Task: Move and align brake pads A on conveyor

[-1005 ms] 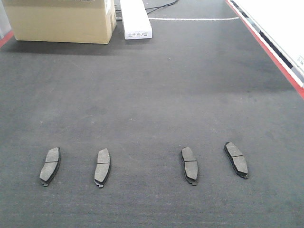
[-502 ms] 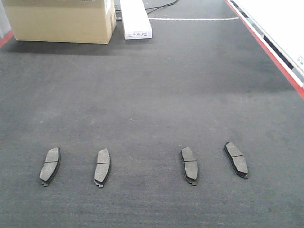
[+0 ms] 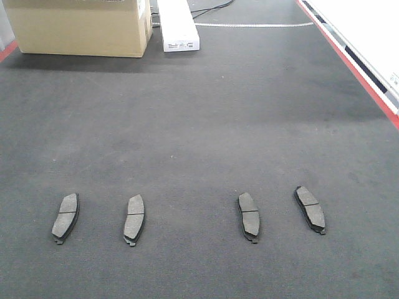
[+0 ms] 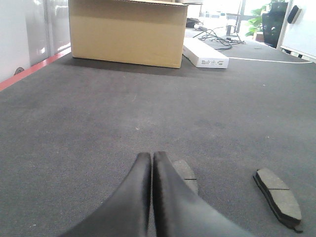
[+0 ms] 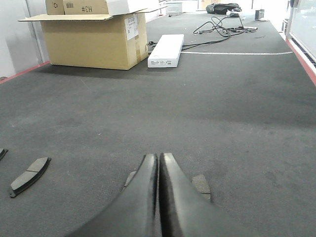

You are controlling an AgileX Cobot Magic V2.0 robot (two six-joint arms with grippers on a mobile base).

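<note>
four brake pads (image 3: 135, 220) lie in a spaced row across the near conveyor (image 3: 206, 124). left tool (image 4: 151, 159) and right tool (image 5: 158, 159) are each pressed together, empty.

Cardboard box (image 3: 81, 26) far left; white carton (image 3: 177, 25) beside it; cables (image 5: 224, 27) behind.

You have open dark charcoal conveyor belt (image 3: 206, 124) mid-surface; a tan cardboard box (image 3: 81, 28) and a white carton (image 3: 177, 25) block the far-left corner.
</note>
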